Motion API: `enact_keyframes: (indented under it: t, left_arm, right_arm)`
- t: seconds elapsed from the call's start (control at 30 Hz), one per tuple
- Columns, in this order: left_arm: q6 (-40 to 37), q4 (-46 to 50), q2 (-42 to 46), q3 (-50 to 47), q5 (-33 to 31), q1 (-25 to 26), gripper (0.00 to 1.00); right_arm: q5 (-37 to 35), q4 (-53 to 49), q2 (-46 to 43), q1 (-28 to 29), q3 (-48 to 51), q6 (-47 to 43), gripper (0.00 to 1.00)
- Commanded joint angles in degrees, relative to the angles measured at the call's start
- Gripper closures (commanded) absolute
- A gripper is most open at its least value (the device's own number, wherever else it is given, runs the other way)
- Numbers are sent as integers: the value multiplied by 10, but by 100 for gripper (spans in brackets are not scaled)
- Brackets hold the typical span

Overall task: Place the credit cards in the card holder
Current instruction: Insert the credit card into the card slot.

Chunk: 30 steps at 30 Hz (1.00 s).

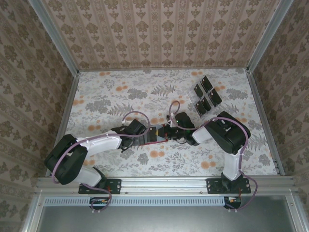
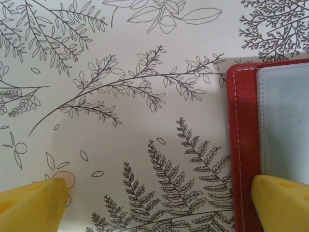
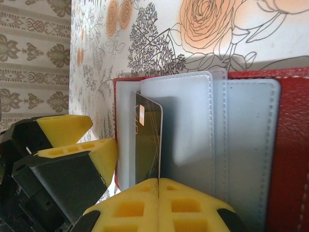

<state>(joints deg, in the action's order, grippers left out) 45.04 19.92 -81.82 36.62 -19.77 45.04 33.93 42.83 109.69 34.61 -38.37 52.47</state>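
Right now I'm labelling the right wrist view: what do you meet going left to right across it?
First the left gripper → credit card → grey pockets → red cover of the card holder.

Six credit cards (image 1: 206, 83), one card holder (image 2: 241, 145)

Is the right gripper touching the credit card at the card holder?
Touching. The right wrist view shows the credit card with its near end pinched in the seam between the shut jaws of the right gripper.
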Motion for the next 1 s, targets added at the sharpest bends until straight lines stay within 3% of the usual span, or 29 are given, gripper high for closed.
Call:
enact_keyframes:
  t: [0.0, 0.37, 0.57, 0.67, 0.83, 0.97]
  left_arm:
    - [4, 3, -14, -7, -3, 5, 0]
    - [0, -8, -15, -3, 3, 6, 0]
    - [-4, 3, -2, 9, 10, 1, 0]
    - [-9, 11, 13, 17, 16, -12, 0]
    - [-21, 29, 35, 27, 27, -48, 0]
    - [-27, 33, 39, 28, 33, -68, 0]
  right_arm:
    - [8, -53, 18, 12, -15, -16, 100]
    - [-10, -152, 12, 34, -72, -41, 98]
    - [-43, -243, -54, 34, -84, -73, 62]
    - [-65, -305, -92, 34, -96, -96, 54]
    - [-113, -418, -128, 35, -135, -127, 53]
    - [-146, -479, -123, 41, -170, -147, 65]
